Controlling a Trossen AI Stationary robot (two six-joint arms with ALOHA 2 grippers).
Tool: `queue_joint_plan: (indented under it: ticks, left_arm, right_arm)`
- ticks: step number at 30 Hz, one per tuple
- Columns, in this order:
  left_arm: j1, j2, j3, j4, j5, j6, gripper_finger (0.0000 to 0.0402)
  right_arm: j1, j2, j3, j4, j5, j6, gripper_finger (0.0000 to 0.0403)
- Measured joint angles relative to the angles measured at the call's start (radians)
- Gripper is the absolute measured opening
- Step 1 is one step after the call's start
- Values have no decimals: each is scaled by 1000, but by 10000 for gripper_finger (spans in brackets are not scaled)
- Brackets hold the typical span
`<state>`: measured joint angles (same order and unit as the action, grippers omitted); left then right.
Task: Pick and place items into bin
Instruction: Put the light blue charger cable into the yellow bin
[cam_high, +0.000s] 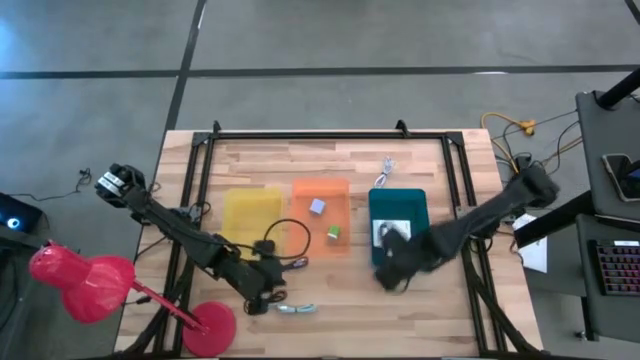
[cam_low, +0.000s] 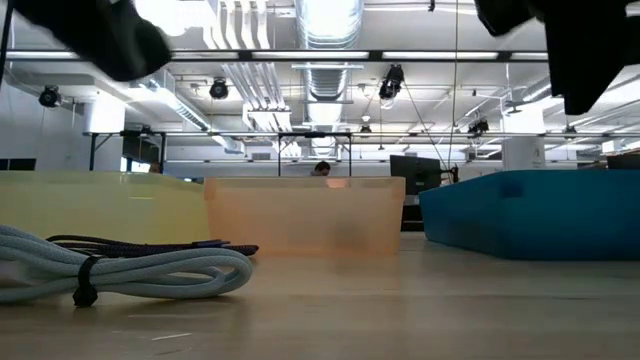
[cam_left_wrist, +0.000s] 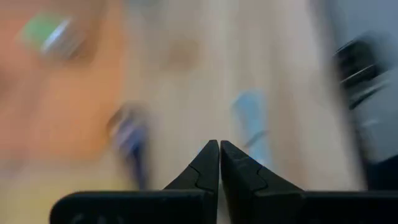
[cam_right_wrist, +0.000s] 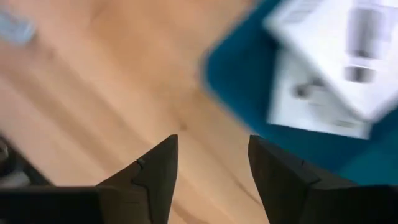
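White cable (cam_low: 120, 272): lies coiled on the near part of the wooden table (cam_high: 330, 295), bound by a dark tie, closest to the low camera; from above it shows as a pale curl just beside the left gripper.
Left gripper (cam_left_wrist: 219, 163): over the near part of the table, right by that cable; the two dark fingers are pressed together with nothing between them.
Black coiled cable (cam_high: 285, 243): a dark loop on the wood next to the left arm's wrist, at the near corner of the yellow bin.
Right gripper (cam_right_wrist: 211, 168): above the near corner of the teal bin, fingers spread apart, bare wood and bin edge showing in the gap, nothing held.
Teal bin (cam_high: 376, 205): rightmost of three bins in a row; white printed cards (cam_right_wrist: 336, 68) lie inside, overlapping.
Orange bin (cam_high: 300, 195): middle of the row; holds the lavender cube (cam_high: 317, 207) and, nearer to me, the green cube (cam_high: 333, 233), set apart from each other.
Yellow bin (cam_high: 250, 215): leftmost of the row, beside the orange one.
Another bundled white cable: on the wood past the teal bin, toward the far edge.
Red lamp (cam_high: 85, 285): stands on the table, at the near left.
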<state>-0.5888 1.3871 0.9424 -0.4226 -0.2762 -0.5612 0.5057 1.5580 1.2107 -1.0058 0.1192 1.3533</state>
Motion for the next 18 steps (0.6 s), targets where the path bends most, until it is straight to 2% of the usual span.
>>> queue_joint_plan:
  ticks: [4,9,13,15,18]
  left_arm:
    - [0,-46,-4,-273,-72,-170,0]
    - [23,-79,-16,-310,-73,-194,0]
    - [53,-95,-16,-444,-79,-275,0]
    - [46,-110,-17,-456,-66,-235,0]
    - [-17,-135,-17,-389,-7,-104,0]
  right_arm:
    - [63,197,174,-8,11,-60,173]
    - [85,387,365,12,-4,-83,163]
    - [86,502,510,137,-23,-164,147]
    - [86,561,597,157,-21,-267,139]
    - [86,648,732,117,-11,-431,133]
